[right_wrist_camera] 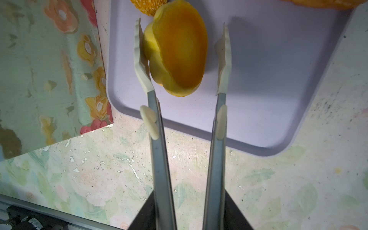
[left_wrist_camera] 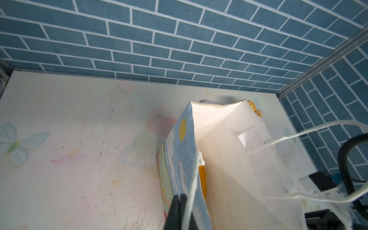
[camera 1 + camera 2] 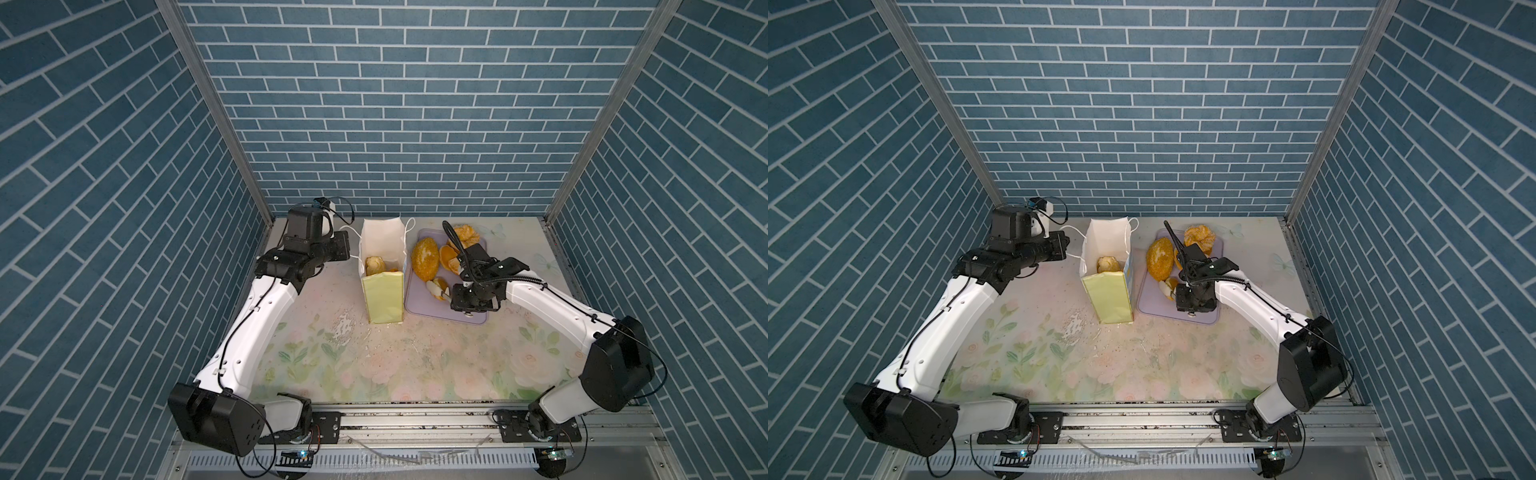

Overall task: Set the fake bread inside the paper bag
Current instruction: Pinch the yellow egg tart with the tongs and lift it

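On the tray [image 1: 278,99], right gripper [image 1: 182,39] jaws open astride 1 bun [image 1: 175,59], probably light and squashy; pinch its middle. Left gripper [image 2: 178,209] closed beside bag [image 3: 383,299]; at least 2 pastries inside.

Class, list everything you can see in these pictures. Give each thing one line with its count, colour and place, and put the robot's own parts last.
paper bag: one, white inside, yellow-green side, upright mid-table at the back
bread in the bag: two visible, golden-brown and orange, low inside
tray: one, lavender, right of the bag
seeded loaf: one, golden, on the tray nearest the bag
twisted bun: one, orange-brown, at the tray's far end
other bread: count unclear, orange, mid-tray, partly hidden by the arm
table: one, pale floral
walls: three, blue brick
left gripper: black, jaws shut by the bag's cord handle
right gripper: metal jaws, white tips, open around a yellow pastry on the tray
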Tool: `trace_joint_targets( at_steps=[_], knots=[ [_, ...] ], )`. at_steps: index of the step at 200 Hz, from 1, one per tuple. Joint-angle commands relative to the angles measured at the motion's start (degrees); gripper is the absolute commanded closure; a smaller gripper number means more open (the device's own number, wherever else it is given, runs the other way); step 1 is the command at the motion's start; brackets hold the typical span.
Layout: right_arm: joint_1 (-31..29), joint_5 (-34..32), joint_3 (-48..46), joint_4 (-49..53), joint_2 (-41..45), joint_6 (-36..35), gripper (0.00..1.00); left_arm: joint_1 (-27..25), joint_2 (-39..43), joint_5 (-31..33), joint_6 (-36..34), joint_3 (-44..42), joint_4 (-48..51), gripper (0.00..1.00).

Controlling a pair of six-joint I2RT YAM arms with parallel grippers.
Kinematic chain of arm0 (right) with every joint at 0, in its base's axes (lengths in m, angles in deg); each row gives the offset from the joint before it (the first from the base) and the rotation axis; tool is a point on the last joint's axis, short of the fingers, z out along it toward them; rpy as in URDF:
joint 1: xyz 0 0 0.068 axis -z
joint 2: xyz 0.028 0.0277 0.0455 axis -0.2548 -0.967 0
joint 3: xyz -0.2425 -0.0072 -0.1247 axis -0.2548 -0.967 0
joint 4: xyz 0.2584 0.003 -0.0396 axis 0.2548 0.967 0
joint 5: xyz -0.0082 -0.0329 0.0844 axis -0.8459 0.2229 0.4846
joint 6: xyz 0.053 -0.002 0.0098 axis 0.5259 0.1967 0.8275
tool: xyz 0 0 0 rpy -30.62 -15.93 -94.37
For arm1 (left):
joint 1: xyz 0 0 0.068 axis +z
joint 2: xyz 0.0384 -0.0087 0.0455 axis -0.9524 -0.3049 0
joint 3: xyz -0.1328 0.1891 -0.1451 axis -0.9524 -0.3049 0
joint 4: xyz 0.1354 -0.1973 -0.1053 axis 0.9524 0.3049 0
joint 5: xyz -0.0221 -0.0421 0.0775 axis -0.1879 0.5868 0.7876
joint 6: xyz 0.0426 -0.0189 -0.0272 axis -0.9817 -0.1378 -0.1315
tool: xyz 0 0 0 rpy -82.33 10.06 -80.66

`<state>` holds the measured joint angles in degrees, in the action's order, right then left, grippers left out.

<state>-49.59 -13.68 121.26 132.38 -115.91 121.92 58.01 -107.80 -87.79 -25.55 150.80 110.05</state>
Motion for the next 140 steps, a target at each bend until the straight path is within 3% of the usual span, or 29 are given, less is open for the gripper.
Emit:
trace_joint_targets(
  at_steps=[1,60,140],
  knots=[
    [0.1,-1.2,0.3,-0.1,0.4,-0.5,0.57,-0.2,1.0,0.3,-0.5,-0.6,0.3,0.94],
    [-0.4,-1.2,1.0,0.6,1.7,-1.5,0.73,-0.3,1.0,0.1,-0.3,-0.9,0.1,0.94],
    [-1.4,-4.1,0.2,3.2,8.3,-2.3,0.8,-0.2,1.3,-0.3,-0.3,-1.4,-0.2,0.94]
  ],
)
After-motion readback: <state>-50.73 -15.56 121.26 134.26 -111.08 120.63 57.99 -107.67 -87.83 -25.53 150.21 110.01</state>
